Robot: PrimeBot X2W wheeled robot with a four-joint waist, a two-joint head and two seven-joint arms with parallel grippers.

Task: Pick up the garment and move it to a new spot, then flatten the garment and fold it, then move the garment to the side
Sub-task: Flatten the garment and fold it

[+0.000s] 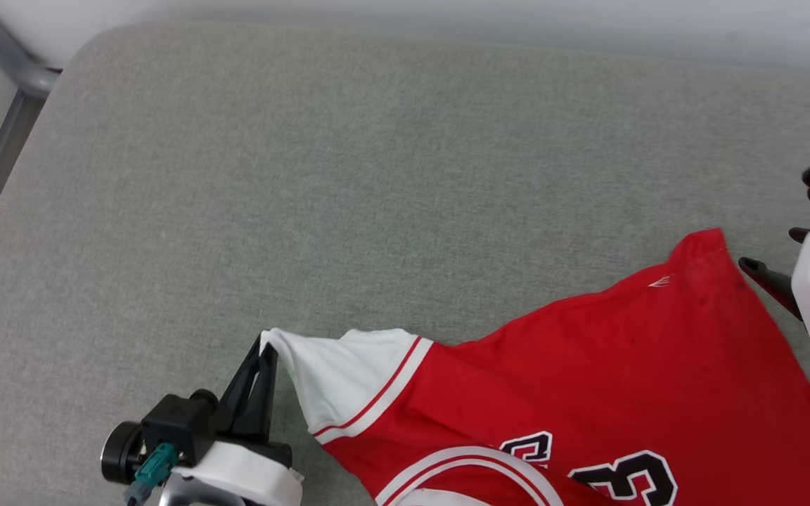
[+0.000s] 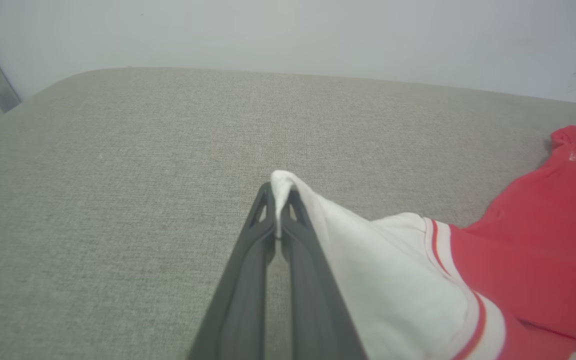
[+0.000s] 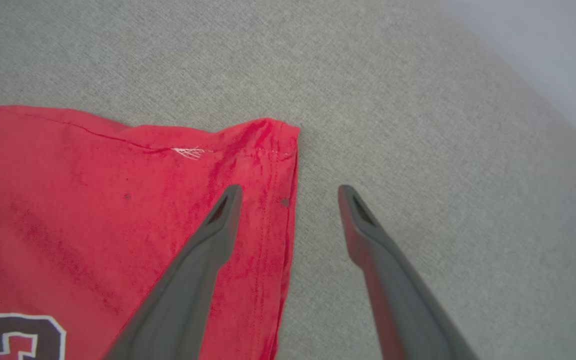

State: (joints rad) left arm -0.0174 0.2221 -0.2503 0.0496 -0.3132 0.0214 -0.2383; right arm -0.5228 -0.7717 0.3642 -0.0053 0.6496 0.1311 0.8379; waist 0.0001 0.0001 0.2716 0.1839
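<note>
Now the left end effector (image 1: 268,348) pinches the garment (image 1: 588,365). The right end effector (image 3: 290,192) is wide open and empty.

A grey-green fabric cushion (image 1: 349,176) lies under and ahead of my left pincer (image 1: 268,346). Beyond it, past the cushion's rounded far edge, stands a pale wall (image 2: 288,35). Left of the pincer, a grey metal frame (image 1: 4,46) borders the cushion.

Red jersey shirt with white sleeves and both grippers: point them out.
Red jersey shirt (image 1: 588,365): head view, body panel.
Left gripper (image 2: 279,192): left wrist view, between shut fingertips.
Right gripper (image 3: 289,190): right wrist view, between open fingertips.
</note>
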